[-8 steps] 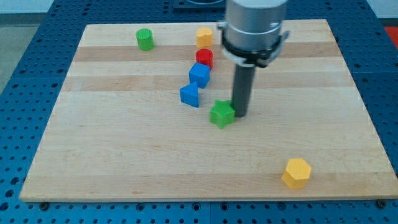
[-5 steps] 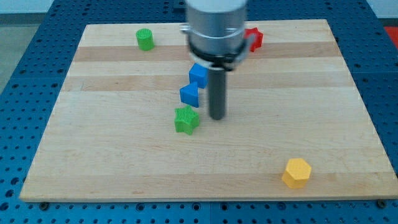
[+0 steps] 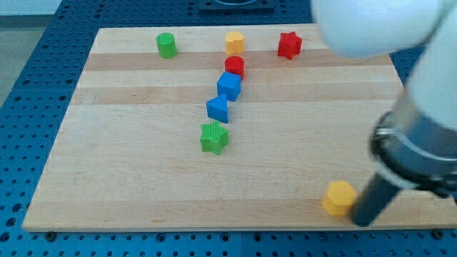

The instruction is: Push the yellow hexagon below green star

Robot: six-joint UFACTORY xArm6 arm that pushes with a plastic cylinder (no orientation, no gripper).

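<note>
The yellow hexagon lies near the board's bottom right edge. The green star sits left of the board's middle, far to the left of and higher in the view than the hexagon. My tip is at the view's bottom right, just right of the yellow hexagon and slightly lower, close to touching it. The arm's large body fills the view's right side and hides that part of the board.
Two blue blocks and a red cylinder line up above the green star. A yellow block, a red star and a green cylinder sit along the top. The wooden board lies on a blue pegboard.
My tip has swung from beside the green star down to the bottom right next to the yellow hexagon. The green star was pushed left earlier and now rests still.
</note>
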